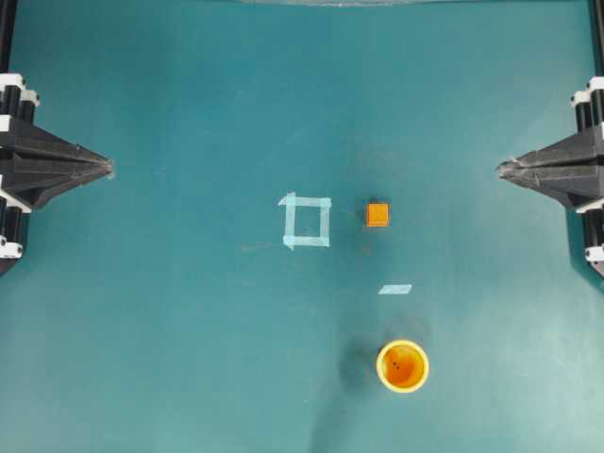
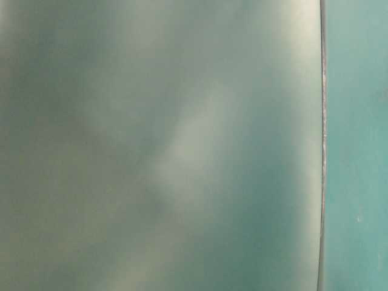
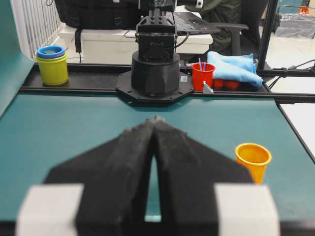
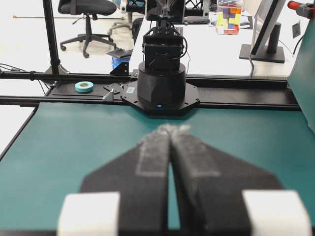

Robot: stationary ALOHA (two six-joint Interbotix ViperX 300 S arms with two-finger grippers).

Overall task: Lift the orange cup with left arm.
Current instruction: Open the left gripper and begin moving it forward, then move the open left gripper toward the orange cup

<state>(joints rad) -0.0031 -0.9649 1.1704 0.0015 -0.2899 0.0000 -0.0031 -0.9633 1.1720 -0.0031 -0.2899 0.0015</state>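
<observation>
From overhead, the orange cup stood upright near the lower edge of the teal table, right of centre, its orange inside bare except for a couple of dark specks. Well apart from it, a small orange cube sat just beside a square of pale tape, and a short tape strip lay between cube and cup. The left gripper pointed inward from the left edge and the right gripper from the right, both with tips pressed together, leaving wide bare mat between them. The table-level view was a green blur with one vertical seam near its right side. In the left wrist view the fingers met at their tips, holding nothing; the cup stood ahead and to the right, near the table's edge. Beyond the opposite arm's base were stacked yellow and blue cups, a red cup holding thin sticks, and a blue cloth. In the right wrist view the fingers likewise touched, empty; past the facing arm base lay a roll of tape, an office chair and a jar of coloured blocks.
</observation>
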